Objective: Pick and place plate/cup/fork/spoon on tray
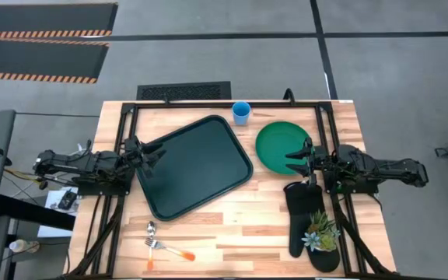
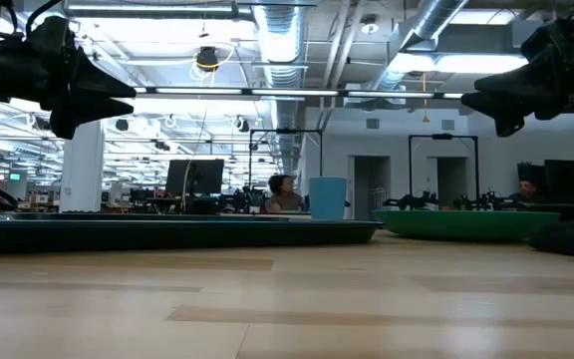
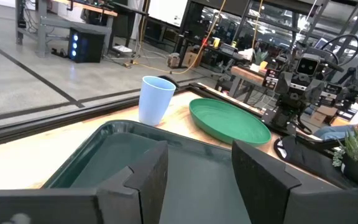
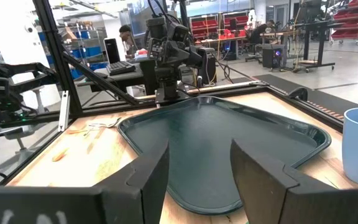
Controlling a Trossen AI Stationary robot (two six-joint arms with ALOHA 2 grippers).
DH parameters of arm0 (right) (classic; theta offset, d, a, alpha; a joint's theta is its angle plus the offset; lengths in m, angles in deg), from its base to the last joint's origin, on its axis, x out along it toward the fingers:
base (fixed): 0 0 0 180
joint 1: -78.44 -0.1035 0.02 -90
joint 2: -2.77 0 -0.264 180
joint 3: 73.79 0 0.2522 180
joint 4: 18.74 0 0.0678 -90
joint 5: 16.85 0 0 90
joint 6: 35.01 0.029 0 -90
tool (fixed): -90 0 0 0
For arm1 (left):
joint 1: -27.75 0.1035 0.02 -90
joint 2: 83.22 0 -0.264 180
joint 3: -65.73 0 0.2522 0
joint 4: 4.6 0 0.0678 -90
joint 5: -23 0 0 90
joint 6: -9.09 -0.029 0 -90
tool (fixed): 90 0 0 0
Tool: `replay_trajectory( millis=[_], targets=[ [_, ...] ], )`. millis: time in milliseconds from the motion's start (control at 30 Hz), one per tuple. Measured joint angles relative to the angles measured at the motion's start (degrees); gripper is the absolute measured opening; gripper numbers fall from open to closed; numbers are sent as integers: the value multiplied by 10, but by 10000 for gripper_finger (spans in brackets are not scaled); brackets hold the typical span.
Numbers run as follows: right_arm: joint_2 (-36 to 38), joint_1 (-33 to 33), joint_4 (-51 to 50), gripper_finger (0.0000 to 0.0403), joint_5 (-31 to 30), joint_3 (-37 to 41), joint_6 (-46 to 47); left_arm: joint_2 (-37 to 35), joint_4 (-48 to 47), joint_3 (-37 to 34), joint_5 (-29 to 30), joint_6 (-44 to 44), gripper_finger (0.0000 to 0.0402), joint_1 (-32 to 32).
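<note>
**Two idle arms flanking the tray, all seven items still on the table**

Two grippers hover above the table, each with its fingers spread apart and gripping nothing. Left gripper point(image 1: 152, 155): over the 9 o'clock edge of the tray point(image 1: 197, 165), pointing toward 3 o'clock. Right gripper point(image 1: 298, 156): over the 4 o'clock part of the plate point(image 1: 280, 145), pointing toward 9 o'clock. Tray: dark, rectangular, turned at a slant near the table's centre, with nothing in it. Plate: bright green, flat on the wood just beside the tray at its 3 o'clock side. Cup point(image 1: 241, 113): light blue, upright near the far table edge, at 12 o'clock from the gap between tray and plate. Fork point(image 1: 169, 250) and spoon point(image 1: 152, 246): close together on the bare wood near the front edge, at 7 o'clock from the tray; whether they touch cannot be told. Oven mitt point(image 1: 299, 215): black, lying at 6 o'clock from the plate, beneath the right arm. Potted plant point(image 1: 322, 235): small, at the mitt's 5 o'clock side.
</note>
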Motion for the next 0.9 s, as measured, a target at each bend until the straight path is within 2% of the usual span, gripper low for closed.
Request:
replay_trajectory(
  millis=[500, 667, 800, 900],
  targets=[
    [0, 0, 0, 195, 0, 0, 0, 0, 5, -1, 1, 0, 164, 0],
    [0, 1, 0, 194, -8, 0, -6, 0, 20, -3, -15, 115, 164, 0],
    [0, 5, 2, 196, -35, 0, -14, 2, 22, -3, 31, 198, 164, 0],
    [0, 8, 2, 196, -37, 0, -14, 2, 24, -3, 66, 211, 164, 0]
  ],
)
